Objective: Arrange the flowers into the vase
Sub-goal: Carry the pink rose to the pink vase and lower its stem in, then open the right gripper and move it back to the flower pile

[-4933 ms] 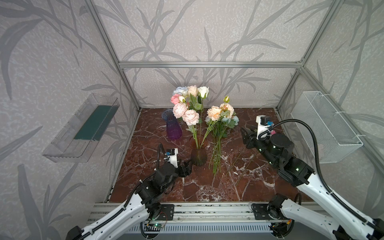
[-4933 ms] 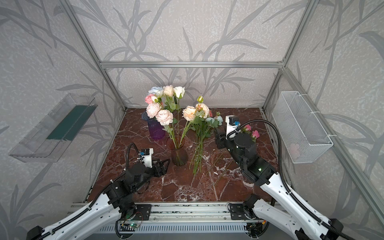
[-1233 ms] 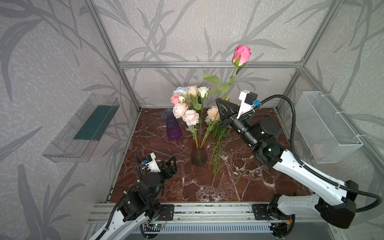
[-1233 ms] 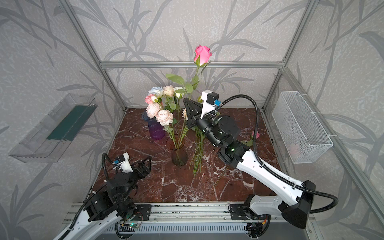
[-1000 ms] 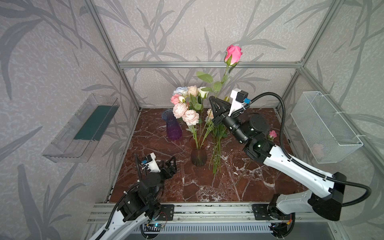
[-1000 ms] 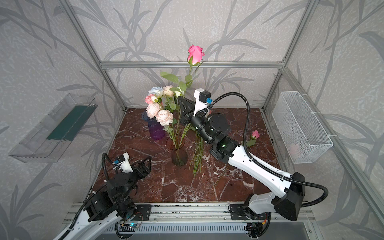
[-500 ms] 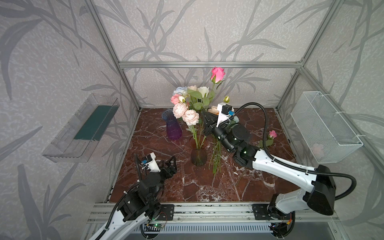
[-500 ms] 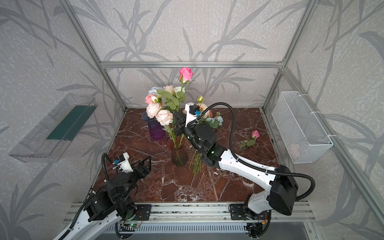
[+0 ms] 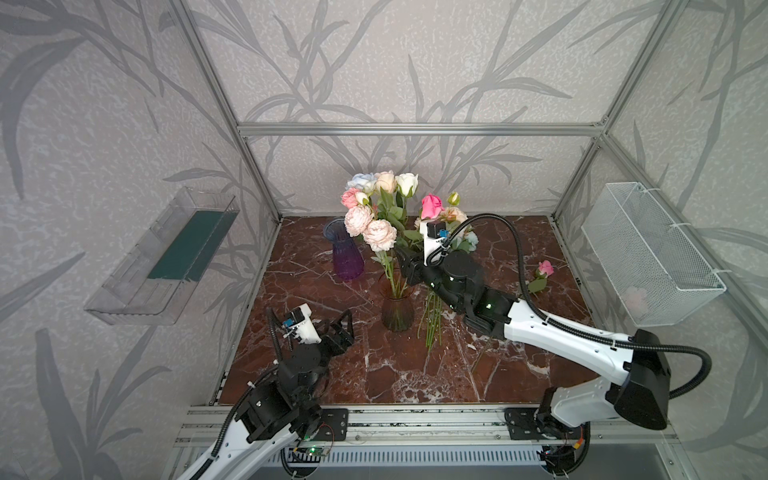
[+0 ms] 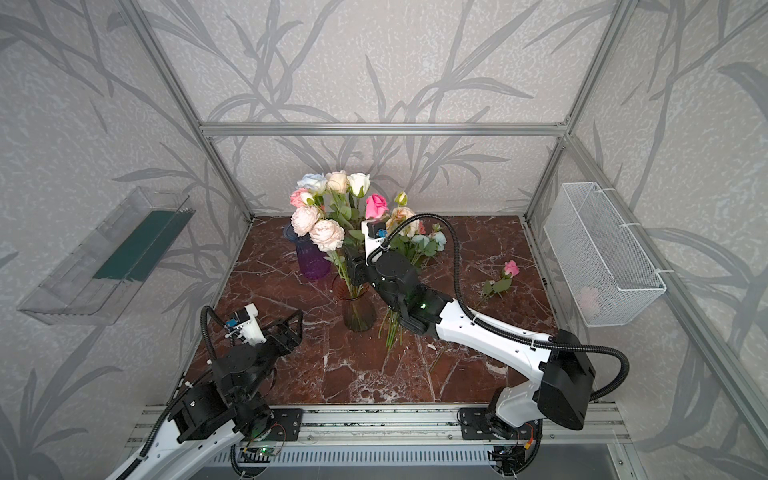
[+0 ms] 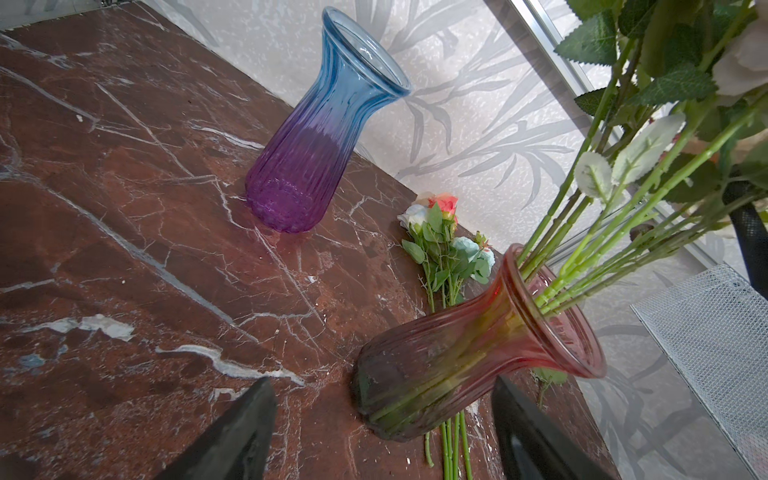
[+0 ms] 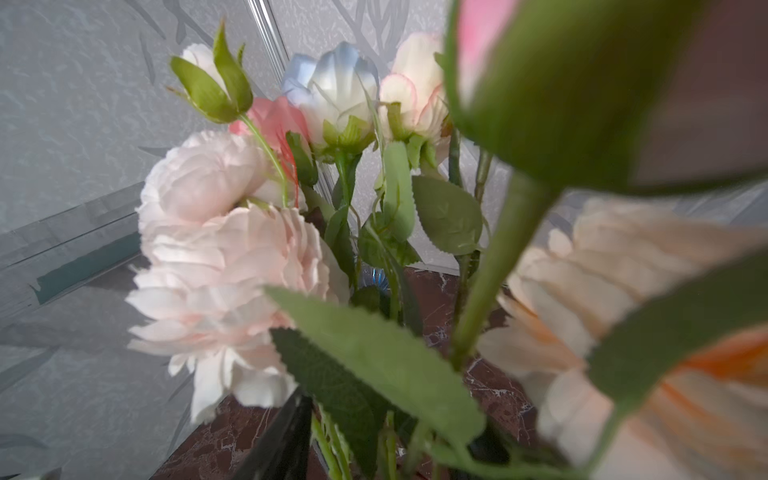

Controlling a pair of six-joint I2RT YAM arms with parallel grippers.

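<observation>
In both top views, a reddish ribbed glass vase (image 9: 397, 313) stands mid-table on the dark red marble-patterned tabletop (image 9: 374, 374). It holds a bouquet of pale pink, cream, white and pale-blue flowers (image 9: 376, 232). The right gripper (image 9: 406, 266) reaches in just above the vase mouth, among the leaves. A bright pink rose (image 9: 431, 205) stands upright above it, its head lower than the tallest blooms. Foliage hides the jaws here, but they have parted. A loose bunch of flowers (image 9: 432, 324) lies on the table just beside the vase. A small pink rose (image 9: 544, 269) lies alone, well to the right. An empty blue-to-purple glass vase (image 9: 347, 257) stands behind. The left gripper (image 9: 343, 328) sits low near the front left, jaws spread wide, holding nothing.

In the left wrist view, the two spread fingers (image 11: 245, 436) frame the reddish vase (image 11: 478, 332), with green stems fanning from its mouth. The loose bunch (image 11: 444, 245) lies beyond it.

In the right wrist view, the bright pink rose's thick stem (image 12: 498, 266) rises blurred, close to the lens, with the bouquet behind. One dark finger (image 12: 286, 436) shows at the edge.

The step in hand appears to be seating this rose in the vase. The next move likely calls for a full release and a careful withdrawal that snags no leaves and does not tip the vase. After that comes a reach for the lone small pink rose.
</observation>
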